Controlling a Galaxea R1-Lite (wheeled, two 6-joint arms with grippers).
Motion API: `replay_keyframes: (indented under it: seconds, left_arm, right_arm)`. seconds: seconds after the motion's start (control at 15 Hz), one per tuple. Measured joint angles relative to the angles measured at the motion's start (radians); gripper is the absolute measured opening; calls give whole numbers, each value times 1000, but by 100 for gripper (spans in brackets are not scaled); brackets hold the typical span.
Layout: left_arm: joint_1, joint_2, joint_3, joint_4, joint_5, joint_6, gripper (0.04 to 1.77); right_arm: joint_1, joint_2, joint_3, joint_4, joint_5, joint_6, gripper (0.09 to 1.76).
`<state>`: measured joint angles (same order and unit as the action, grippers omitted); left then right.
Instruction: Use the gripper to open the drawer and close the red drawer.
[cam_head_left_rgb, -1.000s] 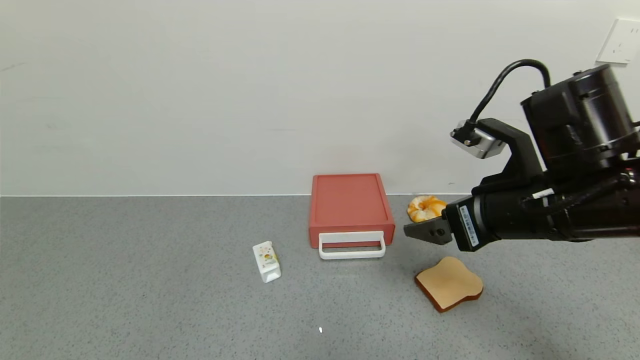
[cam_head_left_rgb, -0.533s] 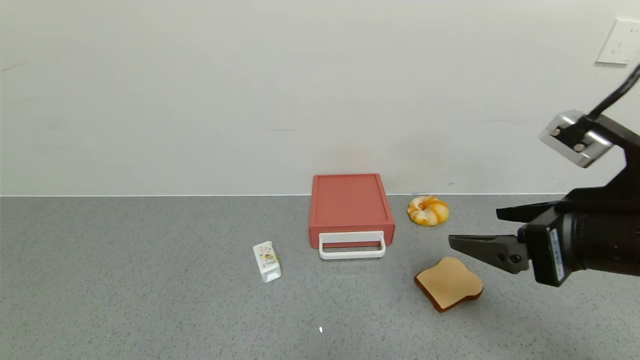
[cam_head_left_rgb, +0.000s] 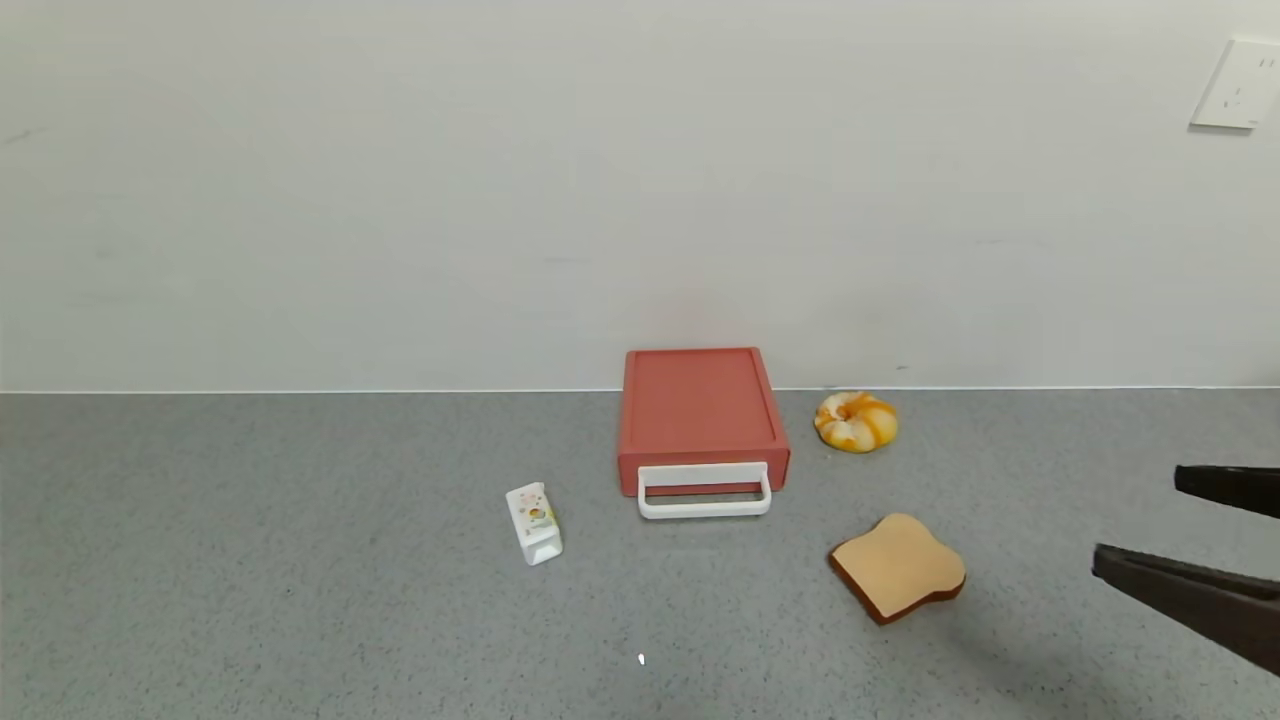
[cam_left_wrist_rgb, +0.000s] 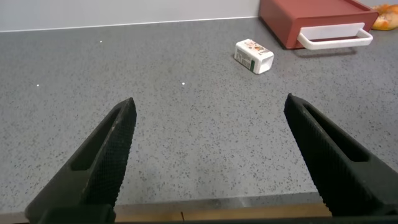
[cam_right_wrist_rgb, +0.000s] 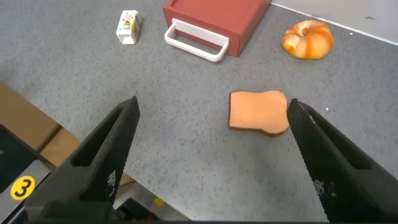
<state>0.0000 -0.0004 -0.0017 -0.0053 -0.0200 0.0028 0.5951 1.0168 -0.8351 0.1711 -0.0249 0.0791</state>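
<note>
The red drawer (cam_head_left_rgb: 700, 415) lies flat against the back wall, its tray pushed in and its white loop handle (cam_head_left_rgb: 704, 492) facing the front. It also shows in the left wrist view (cam_left_wrist_rgb: 314, 22) and the right wrist view (cam_right_wrist_rgb: 214, 17). My right gripper (cam_head_left_rgb: 1150, 525) is open and empty at the right edge of the head view, well to the right of the drawer and beyond the toast slice (cam_head_left_rgb: 898, 567); in the right wrist view its gripper (cam_right_wrist_rgb: 211, 109) spreads wide. My left gripper (cam_left_wrist_rgb: 210, 109) is open and empty near the table's front edge, out of the head view.
A toast slice (cam_right_wrist_rgb: 259, 112) lies in front and to the right of the drawer. An orange bun (cam_head_left_rgb: 856, 421) sits beside the drawer's right side near the wall. A small white carton (cam_head_left_rgb: 534, 523) lies to the drawer's front left. A wall socket (cam_head_left_rgb: 1238, 84) is at upper right.
My right arm has pulled back to the right and upward, away from the drawer; only its fingertips remain in the head view. Its fingers have stayed open. The drawer has not moved.
</note>
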Motion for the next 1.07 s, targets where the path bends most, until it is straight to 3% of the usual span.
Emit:
replay_keyframes:
  seconds: [0.47, 1.07]
  left_arm:
    - [0, 0, 0, 0, 0, -1, 172]
    - [0, 0, 0, 0, 4, -1, 172]
  right_arm:
    - [-147, -311, 140, 47, 3, 1, 174]
    - [-449, -616, 164, 218, 4, 3, 174]
